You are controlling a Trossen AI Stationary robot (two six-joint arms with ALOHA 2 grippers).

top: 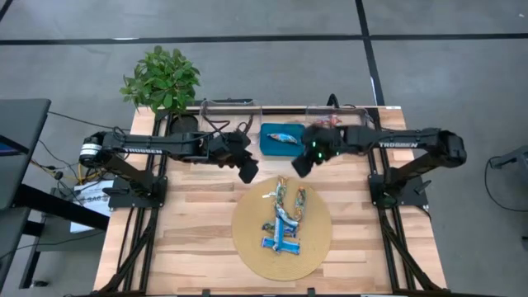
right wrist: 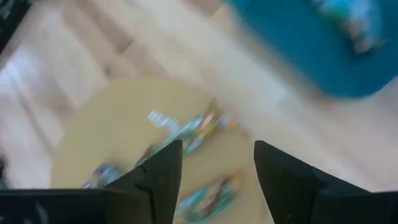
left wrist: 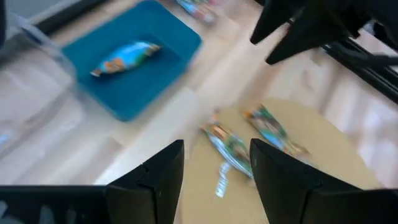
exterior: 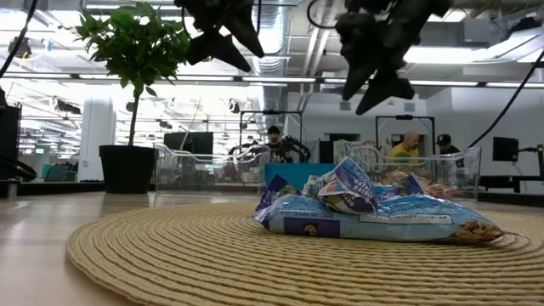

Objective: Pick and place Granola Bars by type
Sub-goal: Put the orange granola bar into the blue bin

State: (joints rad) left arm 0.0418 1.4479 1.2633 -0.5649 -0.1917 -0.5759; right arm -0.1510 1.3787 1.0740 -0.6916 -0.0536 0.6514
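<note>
Several granola bars [top: 282,219] in blue, blue-and-silver and red-and-tan wrappers lie heaped on a round woven mat [top: 247,239]; the low view shows the pile [exterior: 365,212] from the side. One blue bar [top: 282,138] lies inside the teal tray [top: 266,142] beyond the mat. My left gripper [top: 248,173] hangs open and empty above the wood between tray and mat, left of the pile. My right gripper [top: 301,167] hangs open and empty at the mat's far edge, right of the tray's near corner. Both stand well above the pile in the low view.
Two clear bins [top: 231,110] [top: 342,115] stand at the far edge on either side of the tray; the right one holds some wrappers. A potted plant [top: 161,78] sits at the far left corner. Bare wood lies left and right of the mat. People show in the room behind.
</note>
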